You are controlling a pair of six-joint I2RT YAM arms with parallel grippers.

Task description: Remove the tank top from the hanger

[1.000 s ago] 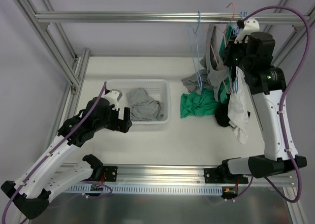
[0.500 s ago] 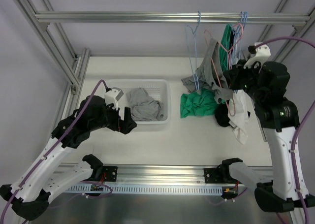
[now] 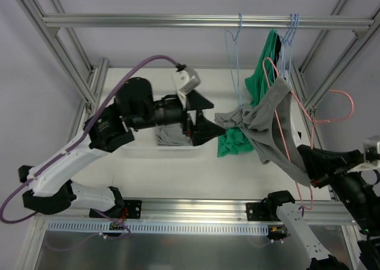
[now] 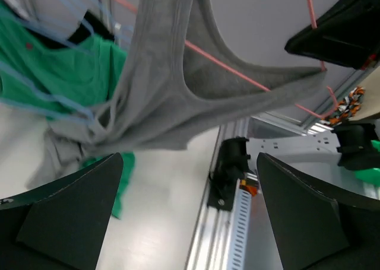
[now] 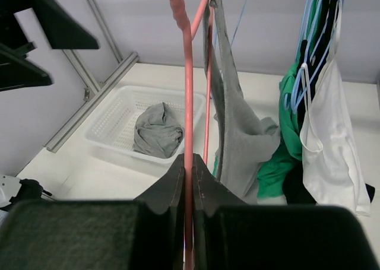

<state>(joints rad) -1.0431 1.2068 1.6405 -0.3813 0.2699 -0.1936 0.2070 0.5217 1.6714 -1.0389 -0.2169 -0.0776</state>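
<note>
At far left the basket is set on the counter w/ a grey cloth bundled in it. The L gripper is held high above it, fully released, jaws spread wide & aimed right at the tank top, not touching it. The tank top is draped on the hanger, a pink wire one, in mid-air betw. the two arms and apparently off the rail. Its low end is bunched just beside a blue hanger, above a green shirt. At right the R gripper is clenched on the hanger wire, as seen in its wrist view.

Step in hand, as judged: cloth is to be grabbed by L while the hanger is held by R.
- Cloth only should be taken, at a strap or the neckline. The wire must be kept out of the jaws, else hanger & top get dragged together.
- A doubled fold, well in from the edge, is preferred so the grip isn't lost.
- The pull is best made along the hanger arm, one shoulder at a time, w/ the hanger kept steady by R.
- The blue hanger could be snagged, so the approach should be kept off it.
</note>
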